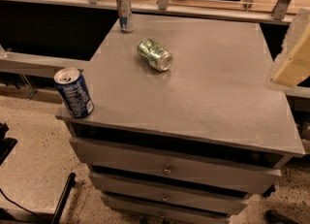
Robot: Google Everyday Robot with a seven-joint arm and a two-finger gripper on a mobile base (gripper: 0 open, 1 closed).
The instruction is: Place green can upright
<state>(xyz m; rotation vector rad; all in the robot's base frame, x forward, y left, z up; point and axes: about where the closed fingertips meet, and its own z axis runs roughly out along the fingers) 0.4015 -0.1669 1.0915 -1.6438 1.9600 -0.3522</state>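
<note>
The green can (154, 55) lies on its side on the cabinet top (208, 87), slim can (125, 12) behind, blue can (73, 92) at the front-left corner; gripper (290, 63) at right edge, its state I cannot tell

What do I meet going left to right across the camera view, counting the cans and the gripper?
Left to right: dark blue can → slim silver-and-blue can at the back → green can lying on its side → gripper, at the right edge over the cabinet top.

On the cabinet (208, 92) rear can (125, 12) stands behind lying can (154, 55), corner can (73, 93) front-left; hand (292, 59) seemingly rightward.
</note>
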